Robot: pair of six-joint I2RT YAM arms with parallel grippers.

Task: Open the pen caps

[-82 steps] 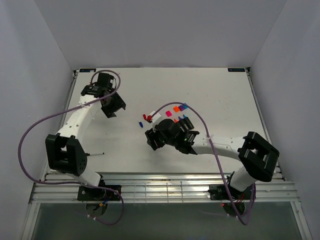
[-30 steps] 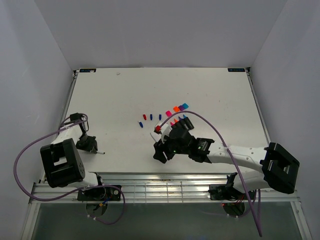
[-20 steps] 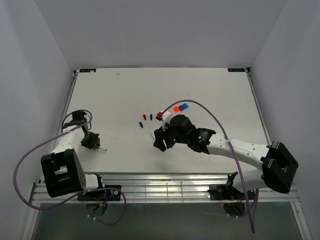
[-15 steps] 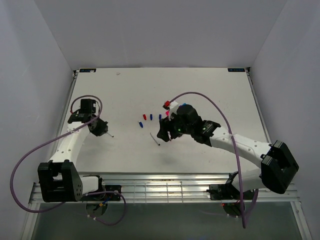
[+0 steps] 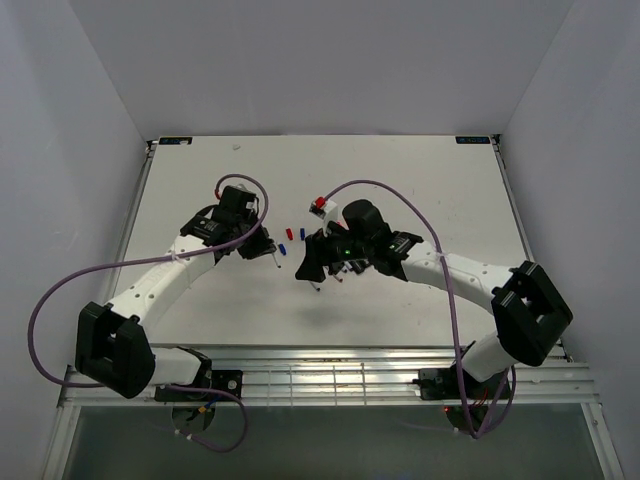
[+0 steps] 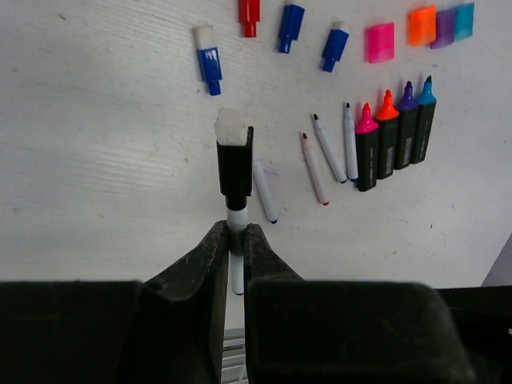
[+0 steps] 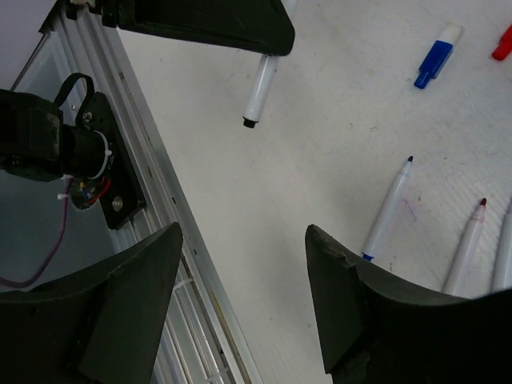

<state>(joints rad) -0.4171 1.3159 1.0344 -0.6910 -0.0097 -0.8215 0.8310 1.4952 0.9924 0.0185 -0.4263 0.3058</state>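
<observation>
Left tool (image 6: 235, 234) pinches 1 thin pen (image 6: 234, 172); right tool (image 7: 244, 280) stands spread wide.

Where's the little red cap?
The red cap lies on the table at the top edge of the left wrist view, with a blue-and-white cap to its left in that picture and a blue cap to its right.

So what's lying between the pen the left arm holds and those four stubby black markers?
Four thin white pens, uncapped, lying loose; the left wrist view shows them.
</observation>
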